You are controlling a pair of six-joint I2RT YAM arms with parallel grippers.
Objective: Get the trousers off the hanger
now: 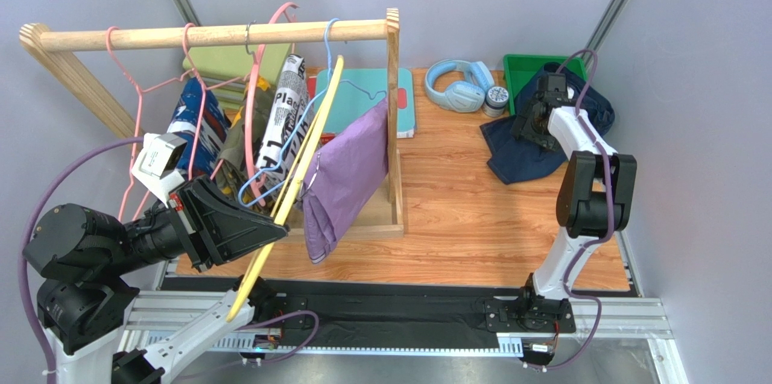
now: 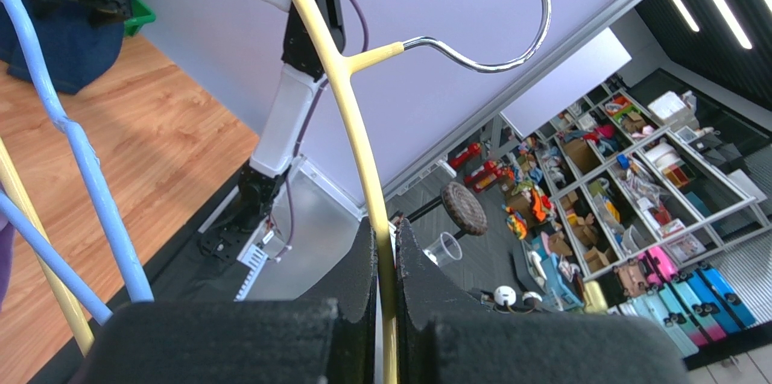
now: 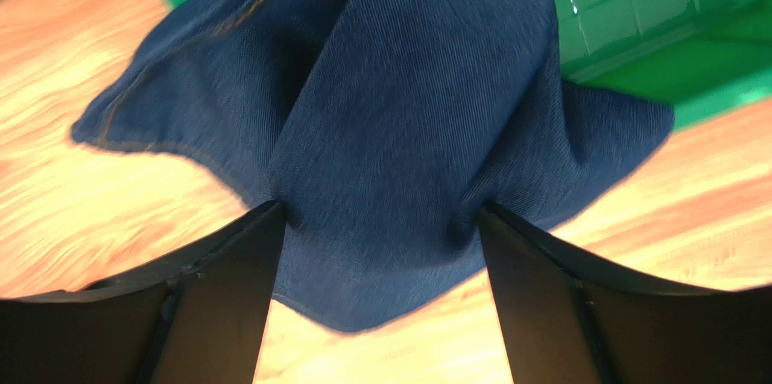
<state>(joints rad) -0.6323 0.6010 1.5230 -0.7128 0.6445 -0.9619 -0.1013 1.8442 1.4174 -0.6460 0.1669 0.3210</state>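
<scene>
left end effector (image 2: 384,257): clamping tight on bare yellow hanger (image 2: 349,104)
snag risk: swinging hanger could be hooking blue hanger (image 2: 95,194) or purple garment (image 1: 349,171)
right end effector (image 3: 381,212): spreading wide, straddling trousers (image 3: 408,86)
trousers: lying on far-right tabletop (image 1: 453,194), lapping green bin (image 1: 525,66); lifting could be dragging caught cloth

The trousers (image 1: 516,153) are dark blue, and a lighter seam line is showing on the finely ribbed cloth (image 3: 390,131). They are lying crumpled at the far right of the wooden table (image 1: 453,212), with one part spreading flat and the other resting against the green bin (image 1: 521,67). The yellow hanger (image 1: 256,268) with a metal hook is carrying nothing. It is leaning steeply, well apart from the trousers, and the left gripper (image 1: 276,230) is pinching its thin bar (image 2: 362,167).
</scene>
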